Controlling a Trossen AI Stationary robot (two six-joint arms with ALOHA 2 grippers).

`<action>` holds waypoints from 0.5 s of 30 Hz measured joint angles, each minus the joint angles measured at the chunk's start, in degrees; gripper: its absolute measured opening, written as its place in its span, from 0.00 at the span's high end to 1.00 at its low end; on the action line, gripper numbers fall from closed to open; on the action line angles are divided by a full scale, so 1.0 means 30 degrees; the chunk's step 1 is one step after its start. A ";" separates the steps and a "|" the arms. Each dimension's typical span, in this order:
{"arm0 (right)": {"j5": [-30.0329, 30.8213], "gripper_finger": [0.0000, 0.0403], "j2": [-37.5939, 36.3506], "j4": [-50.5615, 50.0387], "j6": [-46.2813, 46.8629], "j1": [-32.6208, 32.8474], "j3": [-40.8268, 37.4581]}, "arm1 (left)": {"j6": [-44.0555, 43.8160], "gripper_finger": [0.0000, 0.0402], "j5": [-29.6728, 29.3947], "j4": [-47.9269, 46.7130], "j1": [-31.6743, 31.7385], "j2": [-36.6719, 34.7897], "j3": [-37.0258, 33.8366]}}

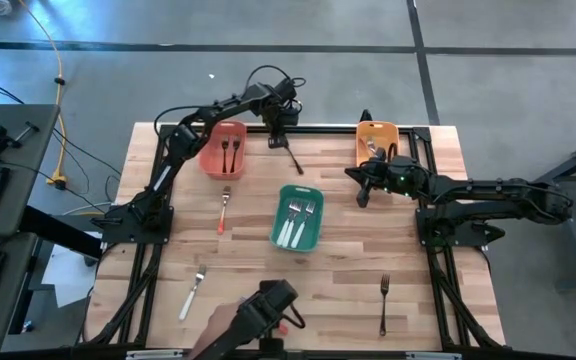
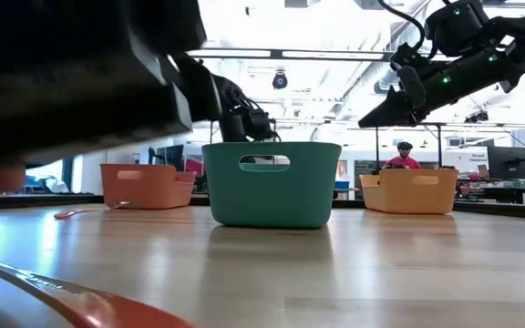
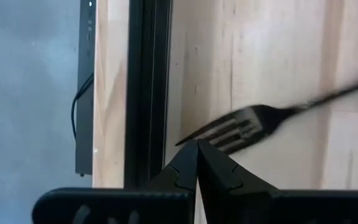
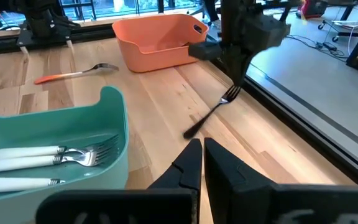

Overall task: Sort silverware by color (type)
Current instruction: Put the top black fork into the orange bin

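Closest to my left wrist camera, the left gripper, fingers pressed together, hovers over a dark fork at the table's far edge.

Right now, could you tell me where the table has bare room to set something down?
Bare wood lies between the white-handled fork and the dark-handled fork, below the teal bin. The far edge is crowded: salmon bin, left gripper, orange bin, right gripper.

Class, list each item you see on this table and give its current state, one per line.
Left gripper: fingers shut at dark fork tines.
Dark fork: unsorted, outside the bins.
Right gripper: fingers shut, empty, raised.
Teal bin: holds white-handled forks.
Salmon bin: holds two dark forks.
Orange-red fork: loose on table.
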 joint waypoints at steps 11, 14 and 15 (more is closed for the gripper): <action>-0.0007 1.00 -0.0007 -0.0655 -0.0240 0.0000 0.0007 | 0.1848 0.99 0.1675 -0.0595 -0.0576 -0.1097 -0.0007; -0.0010 1.00 -0.0007 -0.0649 -0.0364 0.0000 0.0007 | 0.3108 0.97 0.1517 -0.0641 -0.1031 -0.0889 -0.0022; -0.0011 1.00 -0.0007 -0.0652 -0.0379 0.0000 0.0007 | 0.3468 0.95 0.1509 -0.0726 -0.1192 -0.0831 -0.0023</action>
